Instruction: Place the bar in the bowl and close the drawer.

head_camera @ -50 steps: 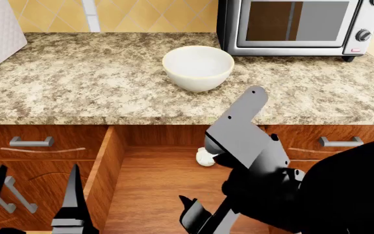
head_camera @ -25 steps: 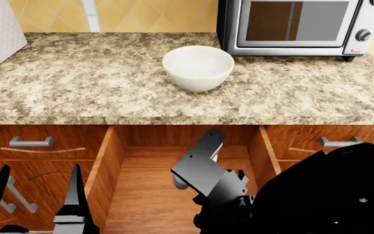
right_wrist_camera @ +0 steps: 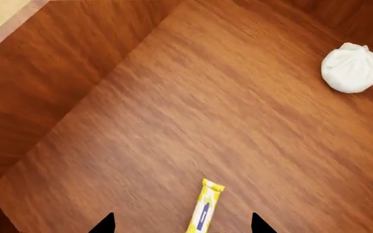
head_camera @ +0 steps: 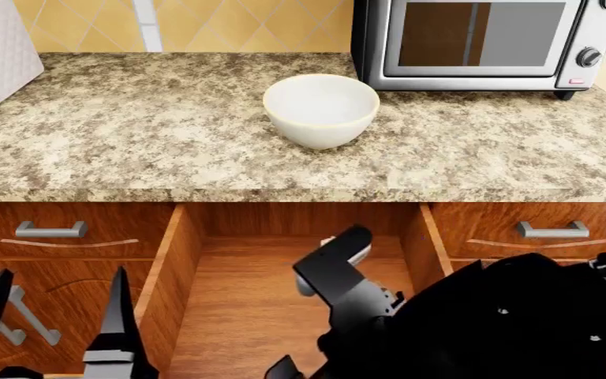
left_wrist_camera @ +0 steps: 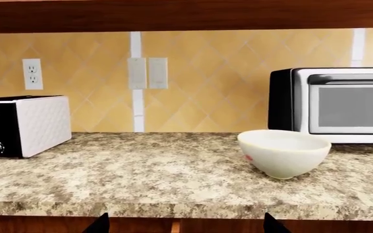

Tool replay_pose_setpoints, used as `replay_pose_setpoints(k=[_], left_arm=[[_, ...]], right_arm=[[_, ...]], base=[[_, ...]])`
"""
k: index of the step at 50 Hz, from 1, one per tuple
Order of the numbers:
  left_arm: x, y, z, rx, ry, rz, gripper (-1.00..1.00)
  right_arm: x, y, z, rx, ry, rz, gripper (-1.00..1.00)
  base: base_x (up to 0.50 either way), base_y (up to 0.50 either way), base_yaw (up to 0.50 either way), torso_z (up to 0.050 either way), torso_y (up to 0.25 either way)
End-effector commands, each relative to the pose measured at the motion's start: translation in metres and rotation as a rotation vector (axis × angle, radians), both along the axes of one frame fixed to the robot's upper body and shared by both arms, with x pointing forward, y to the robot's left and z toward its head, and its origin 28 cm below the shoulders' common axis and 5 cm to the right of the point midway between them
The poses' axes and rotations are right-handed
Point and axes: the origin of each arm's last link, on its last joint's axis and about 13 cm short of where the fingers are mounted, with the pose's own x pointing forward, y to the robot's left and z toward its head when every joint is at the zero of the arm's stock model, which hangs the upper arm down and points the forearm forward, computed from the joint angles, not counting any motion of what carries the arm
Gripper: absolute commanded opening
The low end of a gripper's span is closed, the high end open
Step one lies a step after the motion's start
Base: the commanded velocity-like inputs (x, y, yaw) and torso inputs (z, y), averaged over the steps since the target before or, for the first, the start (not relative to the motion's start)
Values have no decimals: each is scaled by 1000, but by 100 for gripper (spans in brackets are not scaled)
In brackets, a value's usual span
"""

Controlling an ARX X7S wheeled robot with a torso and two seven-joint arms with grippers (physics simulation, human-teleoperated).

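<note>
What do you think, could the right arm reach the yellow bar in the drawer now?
Probably yes: the right gripper hangs open in the drawer over the bar, with nothing between them.

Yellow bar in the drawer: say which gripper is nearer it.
Right. The right gripper hangs inside the drawer, the yellow bar lying just below its open jaws; the left gripper is outside the drawer, beyond its left wall.

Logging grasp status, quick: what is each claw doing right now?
Left claw: open, holding nothing.
Right claw: open, empty, above the yellow bar on the drawer floor.
</note>
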Motion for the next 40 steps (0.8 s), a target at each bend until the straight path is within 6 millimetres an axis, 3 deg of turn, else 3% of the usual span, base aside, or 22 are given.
replay_pose_setpoints(k=[1, 40], left_arm=[[-1, 1, 0, -3, 2, 3, 100], [4, 5, -1, -12, 11, 9, 100]], right_arm=[[10, 0, -18, -36, 21, -72, 100], [27, 11, -73, -102, 163, -80, 100]], base=[[0, 0, 0, 0, 0], [0, 0, 0, 0, 0]])
